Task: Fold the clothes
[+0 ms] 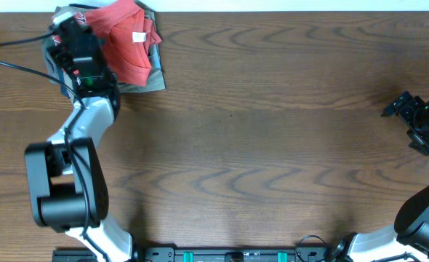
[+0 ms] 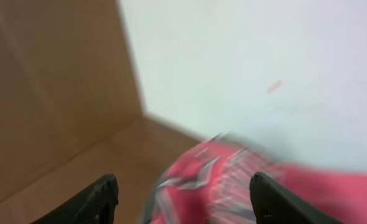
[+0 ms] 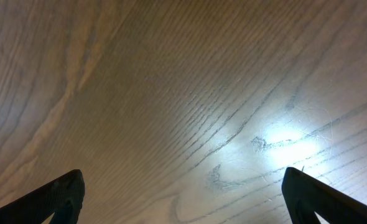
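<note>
At the far left corner of the bench, the red-orange T-shirt is lying in a loose, bunched heap on top of a folded grey garment, whose edge is sticking out below and to the right of it. The shirt's small white neck tag is facing up near the right side of the heap. The left arm is reaching out to that corner, and its black wrist is covering the left edge of the shirt in the overhead view. The left jaws are standing apart: in the left wrist view the two dark fingers are showing at the bottom edge, with red cloth and white, dark-edged lettering lying between and beyond them. That view is smeared, so the cloth only seems to be free of both fingers; nothing is visibly pinched. A white wall is rising behind the bench corner there. The right arm is waiting at the right edge of the bench, well apart from the shirt. The right jaws are spread wide and gripping nothing, their fingers hanging over bare wood grain with a bright patch of glare on it.
</note>
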Available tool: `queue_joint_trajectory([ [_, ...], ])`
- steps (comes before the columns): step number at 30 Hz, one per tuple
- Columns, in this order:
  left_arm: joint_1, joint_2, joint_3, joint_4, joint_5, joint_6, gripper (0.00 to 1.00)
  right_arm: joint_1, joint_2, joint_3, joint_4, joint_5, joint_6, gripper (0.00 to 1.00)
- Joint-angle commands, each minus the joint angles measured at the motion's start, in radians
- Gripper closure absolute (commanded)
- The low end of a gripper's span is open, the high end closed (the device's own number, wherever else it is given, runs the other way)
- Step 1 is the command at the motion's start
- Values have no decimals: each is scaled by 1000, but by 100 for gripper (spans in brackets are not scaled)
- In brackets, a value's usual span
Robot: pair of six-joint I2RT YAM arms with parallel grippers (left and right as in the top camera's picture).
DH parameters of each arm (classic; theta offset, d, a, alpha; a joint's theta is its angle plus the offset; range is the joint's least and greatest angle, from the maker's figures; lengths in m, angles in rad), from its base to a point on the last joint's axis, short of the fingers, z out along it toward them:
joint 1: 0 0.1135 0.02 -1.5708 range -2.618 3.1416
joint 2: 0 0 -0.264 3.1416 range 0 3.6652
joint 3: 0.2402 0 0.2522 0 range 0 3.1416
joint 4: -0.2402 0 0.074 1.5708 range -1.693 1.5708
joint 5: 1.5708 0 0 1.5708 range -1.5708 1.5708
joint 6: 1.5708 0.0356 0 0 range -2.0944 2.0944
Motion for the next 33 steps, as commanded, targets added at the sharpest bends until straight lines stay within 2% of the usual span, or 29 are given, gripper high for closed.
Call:
queue_joint_trajectory([
  [1, -42, -41, 29, 7, 84, 12, 33, -8, -17, 12, 0, 10, -1, 1],
  [4, -47, -18, 29, 2, 175, 6, 33, -8, -17, 12, 0, 10, -1, 1],
  [11, 4, 139, 58, 47, 186, -21, 33, -8, -17, 12, 0, 10, -1, 1],
  [16, 44, 280, 161, -134, 190, -21, 32, -8, -17, 11, 0, 10, -1, 1],
  [20, 64, 316, 193, -254, 190, -21, 30, -8, -17, 12, 0, 10, -1, 1],
  [28, 51, 160, 193, -302, 189, -22, 20, -8, -17, 12, 0, 10, -1, 1],
  [30, 39, 84, 193, -341, 189, -22, 12, -8, -17, 12, 0, 10, -1, 1],
  [31, 31, 41, 193, -366, 189, -23, 1, -8, -17, 12, 0, 10, -1, 1],
  [33, 14, -44, 193, -423, 189, -25, 2, -8, -17, 12, 0, 10, -1, 1],
])
